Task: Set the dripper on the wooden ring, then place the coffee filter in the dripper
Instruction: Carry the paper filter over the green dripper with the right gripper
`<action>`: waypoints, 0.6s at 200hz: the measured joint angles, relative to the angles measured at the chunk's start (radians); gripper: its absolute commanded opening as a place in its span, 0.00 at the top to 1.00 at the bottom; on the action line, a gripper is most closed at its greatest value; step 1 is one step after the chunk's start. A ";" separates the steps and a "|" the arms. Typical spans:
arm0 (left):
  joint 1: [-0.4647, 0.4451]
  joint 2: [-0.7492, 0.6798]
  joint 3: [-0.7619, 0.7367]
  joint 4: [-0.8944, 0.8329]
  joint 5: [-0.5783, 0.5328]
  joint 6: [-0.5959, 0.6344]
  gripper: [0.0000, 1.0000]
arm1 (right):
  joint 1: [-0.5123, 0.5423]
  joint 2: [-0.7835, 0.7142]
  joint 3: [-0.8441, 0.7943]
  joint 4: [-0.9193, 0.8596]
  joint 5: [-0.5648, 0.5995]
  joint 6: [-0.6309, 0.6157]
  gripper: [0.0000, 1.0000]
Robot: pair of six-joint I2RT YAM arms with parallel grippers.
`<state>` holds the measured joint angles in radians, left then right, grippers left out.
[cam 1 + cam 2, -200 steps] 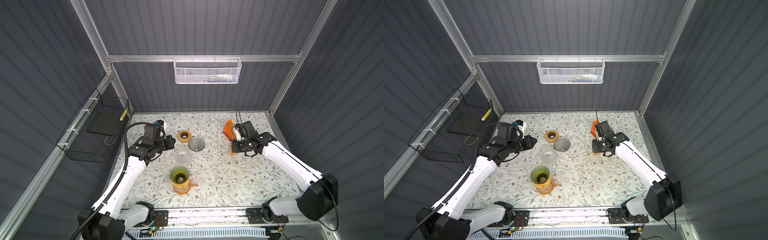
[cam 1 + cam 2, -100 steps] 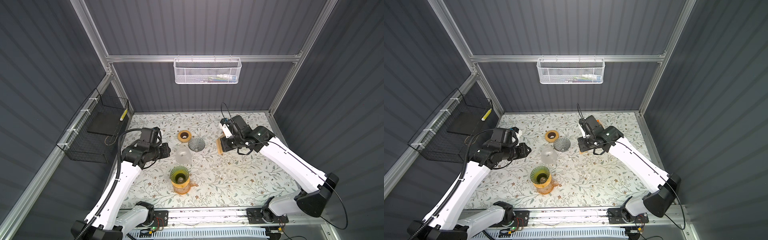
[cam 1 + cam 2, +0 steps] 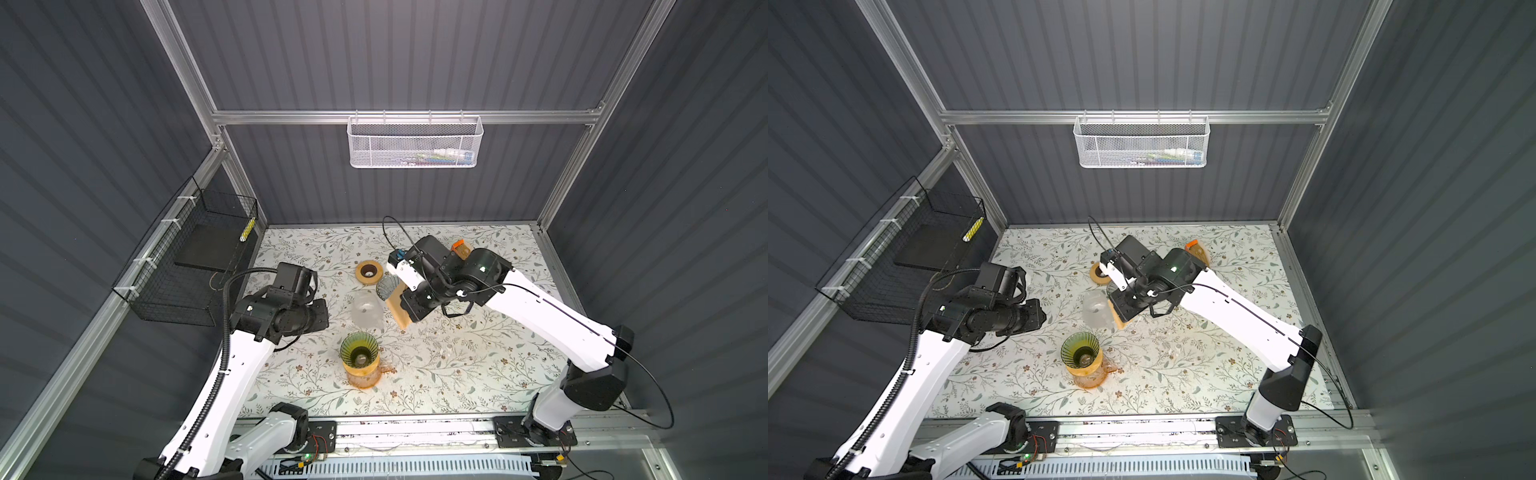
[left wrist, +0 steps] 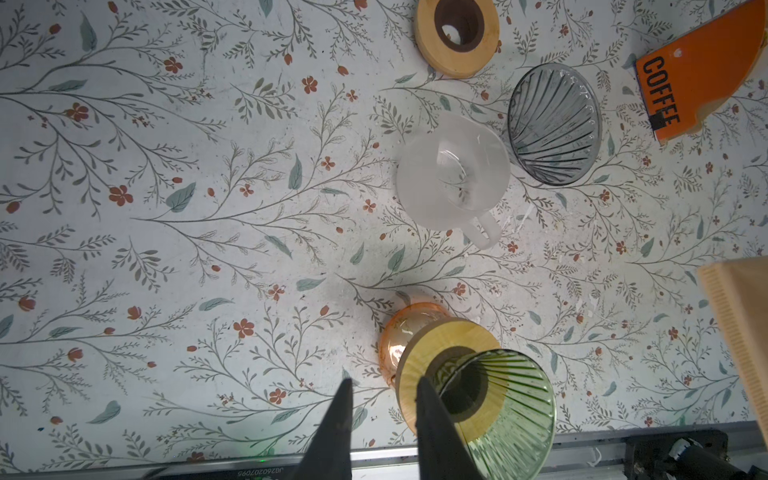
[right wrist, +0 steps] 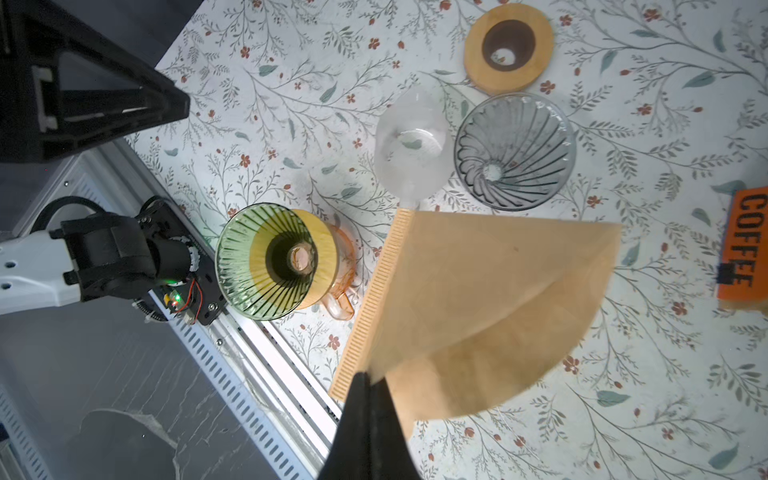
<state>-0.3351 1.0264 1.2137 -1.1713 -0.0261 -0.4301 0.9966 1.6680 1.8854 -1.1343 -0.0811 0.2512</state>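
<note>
A brown paper coffee filter (image 5: 490, 299) hangs flat and folded above the table, with my right gripper (image 5: 368, 376) shut on its edge near the ribbed seam. In both top views the filter (image 3: 398, 307) (image 3: 1117, 318) sits mid-table beside the frosted jug. The green ribbed glass dripper (image 3: 359, 353) (image 5: 266, 259) stands empty on a wooden collar over an amber carafe (image 3: 365, 376), nearer the front than the filter. My left gripper (image 4: 384, 384) hovers left of the dripper (image 4: 498, 407), open by a narrow gap and holding nothing.
A grey glass dripper (image 5: 515, 151), a frosted jug (image 5: 411, 153) and a wooden ring (image 5: 509, 48) cluster behind the filter. An orange COFFEE filter pack (image 3: 461, 248) lies at the back right. A black wire basket (image 3: 195, 266) hangs on the left wall.
My right arm has carried the filter from the orange pack leftward to mid-table. The left arm has drawn back toward the front left, and its jaws have parted a little.
</note>
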 measured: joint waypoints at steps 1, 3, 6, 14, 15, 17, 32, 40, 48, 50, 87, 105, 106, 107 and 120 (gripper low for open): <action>0.000 0.000 0.000 -0.001 -0.001 0.000 0.72 | 0.002 0.002 0.001 0.000 -0.001 0.000 1.00; 0.000 -0.002 0.000 -0.002 -0.002 0.000 0.72 | 0.007 0.007 0.005 -0.003 -0.005 -0.001 1.00; 0.000 -0.002 0.000 -0.003 -0.005 0.000 0.72 | 0.013 0.013 0.011 -0.006 -0.008 -0.002 1.00; 0.000 -0.006 0.000 -0.003 -0.009 -0.001 0.72 | 0.029 0.031 0.026 -0.016 -0.019 -0.003 1.00; 0.000 -0.007 0.000 -0.003 -0.009 -0.001 0.72 | 0.032 0.035 0.029 -0.018 -0.022 -0.003 1.00; 0.000 -0.008 0.000 -0.003 -0.010 -0.002 0.72 | 0.035 0.039 0.032 -0.020 -0.024 -0.003 1.00; 0.000 -0.020 -0.002 -0.002 -0.019 -0.006 0.71 | 0.063 0.074 0.063 -0.040 -0.038 -0.007 1.00; 0.000 -0.028 -0.005 -0.002 -0.026 -0.009 0.71 | 0.076 0.089 0.076 -0.050 -0.047 -0.010 1.00; 0.000 -0.035 -0.009 0.000 -0.033 -0.011 0.71 | 0.088 0.102 0.088 -0.061 -0.054 -0.011 1.00; 0.000 -0.037 -0.009 0.001 -0.035 -0.011 0.71 | 0.090 0.105 0.091 -0.063 -0.055 -0.011 1.00; 0.000 -0.054 -0.014 0.021 -0.063 -0.024 0.71 | 0.134 0.149 0.144 -0.108 -0.081 -0.019 1.00; 0.000 -0.059 -0.014 0.035 -0.072 -0.027 0.70 | 0.146 0.160 0.148 -0.124 -0.087 -0.024 1.00; 0.000 -0.059 -0.014 0.036 -0.072 -0.027 0.70 | 0.146 0.160 0.148 -0.124 -0.088 -0.024 1.00; 0.000 -0.060 -0.014 0.037 -0.072 -0.027 0.70 | 0.147 0.161 0.148 -0.125 -0.088 -0.024 1.00; 0.000 -0.064 -0.014 0.047 -0.076 -0.027 0.70 | 0.150 0.169 0.148 -0.132 -0.093 -0.024 1.00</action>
<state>-0.3351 0.9627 1.1992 -1.1248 -0.1024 -0.4568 1.1465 1.8366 2.0331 -1.2659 -0.1745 0.2272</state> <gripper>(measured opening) 0.296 0.046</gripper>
